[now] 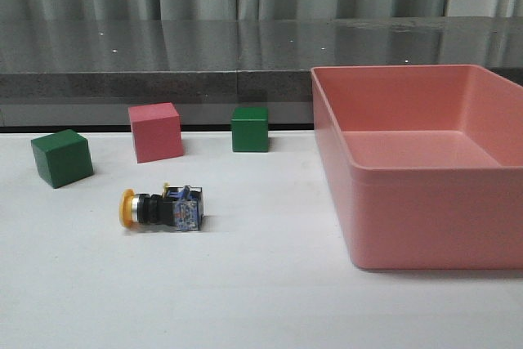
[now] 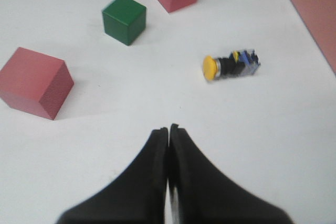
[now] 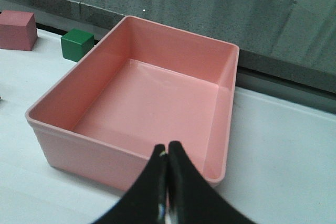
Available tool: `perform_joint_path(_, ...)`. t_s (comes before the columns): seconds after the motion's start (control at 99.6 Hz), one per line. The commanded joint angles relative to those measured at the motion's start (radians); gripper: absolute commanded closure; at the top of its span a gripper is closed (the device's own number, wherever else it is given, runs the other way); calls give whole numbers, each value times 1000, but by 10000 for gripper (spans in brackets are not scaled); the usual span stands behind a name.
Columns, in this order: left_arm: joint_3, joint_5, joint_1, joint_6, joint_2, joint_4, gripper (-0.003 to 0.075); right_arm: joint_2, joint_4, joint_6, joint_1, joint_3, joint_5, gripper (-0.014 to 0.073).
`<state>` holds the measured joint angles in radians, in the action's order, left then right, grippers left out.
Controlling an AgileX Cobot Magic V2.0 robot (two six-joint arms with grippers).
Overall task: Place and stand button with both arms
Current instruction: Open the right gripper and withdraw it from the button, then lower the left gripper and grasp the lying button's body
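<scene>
Lying on its side, the button (image 2: 231,65) sits apart from the closed left claw (image 2: 168,129).

Only the gripper fingers of the robot show, and only in the two wrist views; the front view has none of its body in frame. The left gripper (image 2: 168,129) is matte black: two broad fingers (image 2: 144,182) that widen toward the camera and taper to blunt, squared tips. A thin pale seam runs between them. Their surfaces are smooth and plain, with no screws, markings or cables visible. The right gripper (image 3: 167,148) looks the same: two black fingers (image 3: 189,187), wide at the base, narrowing to rounded tips, with a slim light line down the middle and a faint glint near the tip.
</scene>
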<state>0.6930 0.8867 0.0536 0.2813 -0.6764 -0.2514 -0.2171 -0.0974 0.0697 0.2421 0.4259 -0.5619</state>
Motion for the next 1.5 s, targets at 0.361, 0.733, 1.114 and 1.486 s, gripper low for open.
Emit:
perform_joint_path(0.361,167,-160,1,1019,-448,-431,462,-8,-11,0,-8,26,85,655)
perform_joint_path(0.733,167,-239,1,1339,-674,-951,166,-8,-11,0,-8,26,84,655)
perform_joint_path(1.114,167,-2,1,2045,-943,-1182,207,-8,-13,0,-8,26,84,655)
perform_joint_path(1.486,167,123,1,2360,-1252,-1425,207,-8,-15,0,-8,26,83,655)
